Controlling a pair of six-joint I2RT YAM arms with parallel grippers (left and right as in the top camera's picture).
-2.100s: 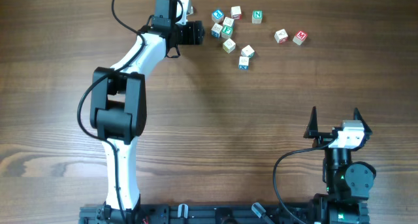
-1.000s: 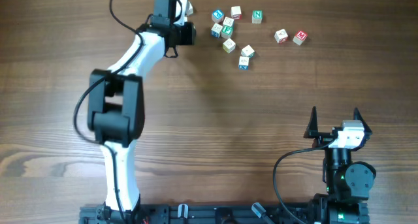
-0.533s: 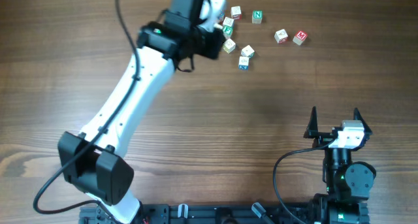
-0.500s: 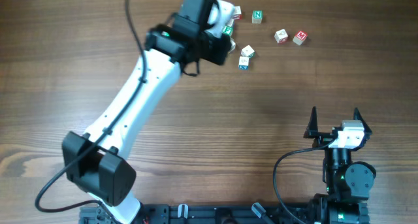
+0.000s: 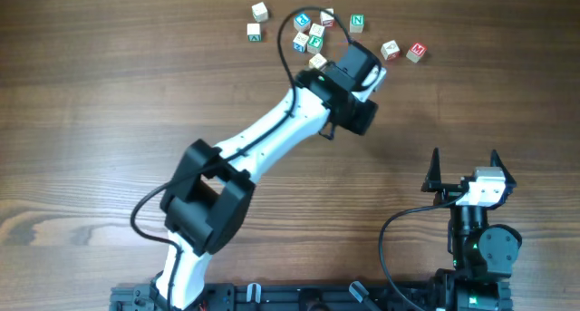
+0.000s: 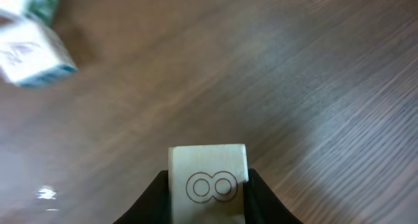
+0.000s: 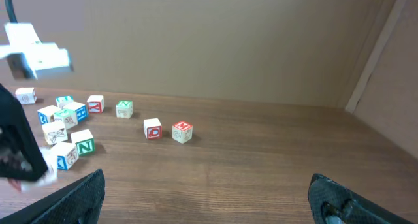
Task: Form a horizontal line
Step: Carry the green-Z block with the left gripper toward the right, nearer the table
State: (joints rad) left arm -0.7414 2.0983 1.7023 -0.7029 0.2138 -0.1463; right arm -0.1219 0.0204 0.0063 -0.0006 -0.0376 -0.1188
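My left gripper point(image 6: 209, 188) is shut on a pale wooden cube point(image 6: 209, 178) with a double-ring mark on its face, held above the bare wood. In the overhead view the left gripper point(image 5: 370, 78) hovers at the right side of a cluster of letter cubes point(image 5: 314, 41) and hides part of it. A blurred cube point(image 6: 31, 49) lies at the upper left of the left wrist view. My right gripper point(image 5: 464, 171) stands open near the front right, with nothing between its fingers point(image 7: 72, 198). The horizontal line where the table meets the wall is in view.
Two cubes point(image 5: 257, 21) lie apart at the back left of the cluster. Two more, with red letters point(image 5: 403, 50), sit to its right and show as a pair point(image 7: 168, 130) in the right wrist view. A cardboard wall point(image 7: 215, 41) backs the table.
The left arm swung from the back left across the cluster to its right side, now shut on its cube. Two cubes it hid at the back left now show. The right arm stayed still.
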